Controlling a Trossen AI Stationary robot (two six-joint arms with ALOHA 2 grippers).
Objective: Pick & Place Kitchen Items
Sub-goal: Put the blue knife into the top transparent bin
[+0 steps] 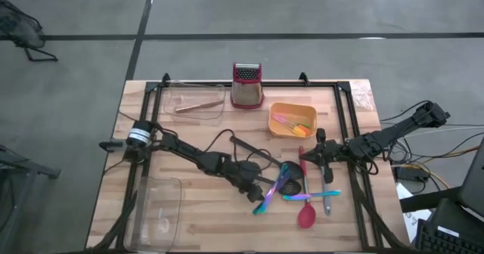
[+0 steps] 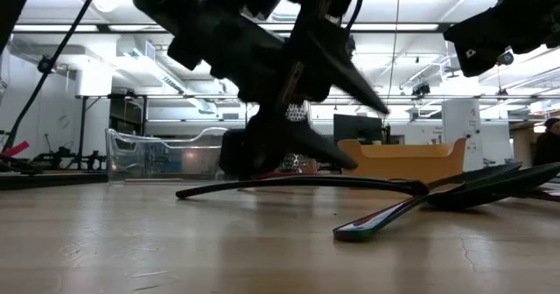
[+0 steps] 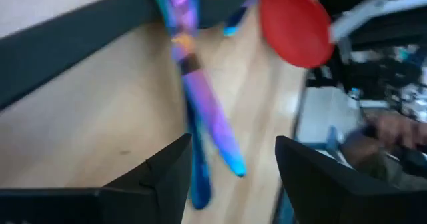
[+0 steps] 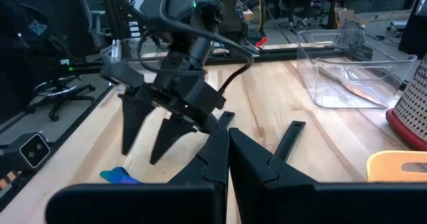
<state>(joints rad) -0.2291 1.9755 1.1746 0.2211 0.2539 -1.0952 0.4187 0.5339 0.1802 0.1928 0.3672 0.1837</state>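
Several slim utensils lie flat on the wooden table right of centre: a red spoon (image 1: 305,212), a black slotted spoon (image 1: 293,184), a second black spoon (image 1: 248,150), a grey utensil with a light-blue handle (image 1: 321,196), and iridescent purple-blue cutlery (image 1: 269,195). My left gripper (image 1: 255,189) hovers open just left of the pile. In the left wrist view its fingers stand on either side of the near ends of the iridescent cutlery (image 3: 200,97), without touching them. My right gripper (image 4: 228,143) is shut, with nothing in it, held above the table at the right (image 1: 311,157).
An orange tub (image 1: 293,120) holding small cutlery sits behind the pile. A steel grater with a red top (image 1: 246,84) stands at the far edge. One clear tray (image 1: 198,100) with a utensil in it is at the far left, and another (image 1: 159,209) at the near left.
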